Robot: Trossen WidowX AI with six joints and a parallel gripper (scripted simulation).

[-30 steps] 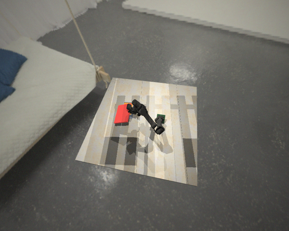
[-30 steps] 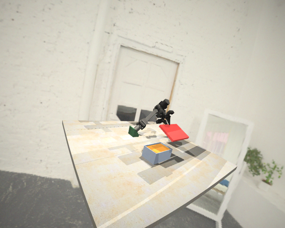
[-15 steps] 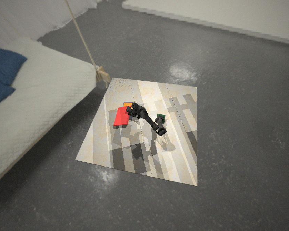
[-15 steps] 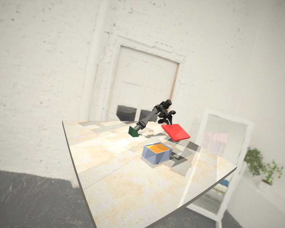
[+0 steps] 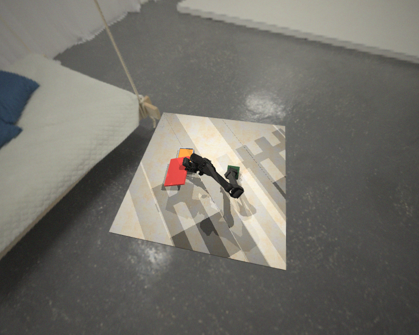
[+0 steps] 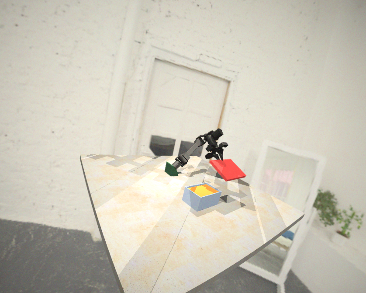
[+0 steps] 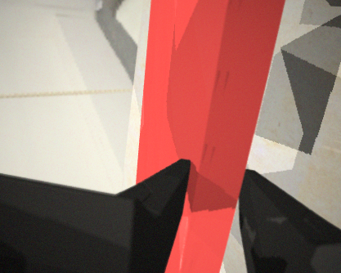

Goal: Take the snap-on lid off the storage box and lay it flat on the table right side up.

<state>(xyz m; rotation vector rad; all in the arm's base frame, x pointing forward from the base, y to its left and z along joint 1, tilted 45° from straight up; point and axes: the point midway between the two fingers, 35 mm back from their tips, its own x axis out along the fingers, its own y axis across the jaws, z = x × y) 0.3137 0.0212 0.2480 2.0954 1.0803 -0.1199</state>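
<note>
- Top view: the red lid [image 5: 175,173] [image 6: 228,169] [image 7: 193,94] is at seven o'clock from the open storage box [image 5: 186,148] [image 6: 210,202], overlapping its near edge from above. At four o'clock from the box is the green base plate [image 5: 238,167] [image 6: 174,172] of the black arm [image 5: 217,176] [image 6: 191,151]. A cushioned hanging bed [image 5: 80,118] lies at nine o'clock from the table [image 5: 253,234] [image 6: 139,239] [image 7: 324,180].
- Exterior view: the blue-grey box stands on the table, orange inside. Held above the table and well clear of the box, the lid tilts at one o'clock from it; the base is at ten o'clock. Beyond the table, a white-framed mirror [image 6: 261,155] stands towards three o'clock.
- Wrist view: the gripper [image 5: 186,165] [image 6: 221,158] [image 7: 214,175] pinches the lid between its two dark fingers, the red slab running from twelve to six o'clock.
</note>
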